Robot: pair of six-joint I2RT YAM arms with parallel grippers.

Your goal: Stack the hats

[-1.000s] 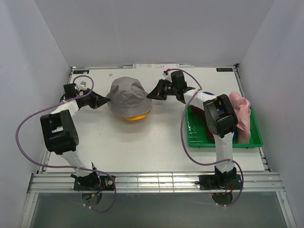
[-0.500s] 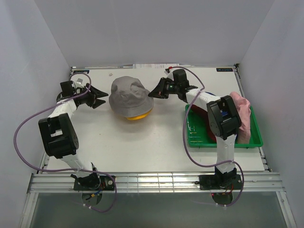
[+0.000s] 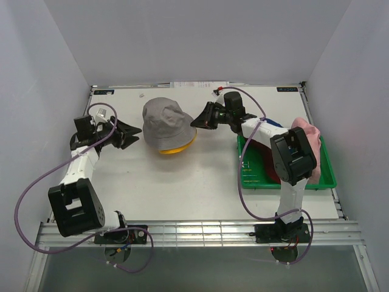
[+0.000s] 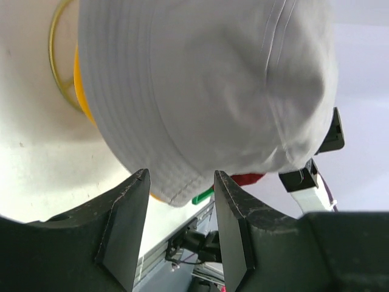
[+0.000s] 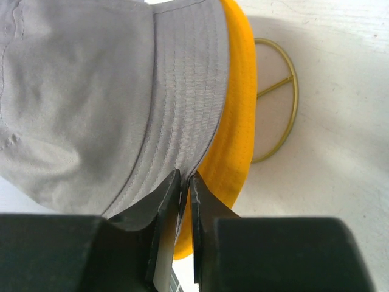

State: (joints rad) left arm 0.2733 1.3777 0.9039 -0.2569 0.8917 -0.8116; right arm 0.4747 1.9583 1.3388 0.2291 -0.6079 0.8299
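Top external view: I see the grey hat [image 3: 164,120] sitting over the yellow hat [image 3: 177,148], toward 12 o'clock on the worktop [image 3: 182,182]. My left end effector [image 3: 135,135] stands at its 9 o'clock, jaws half open, just clear of the brim. My right end effector [image 3: 194,123] is at 3 o'clock, jaws nearly together at the grey brim's edge; whether they clamp it I cannot tell.
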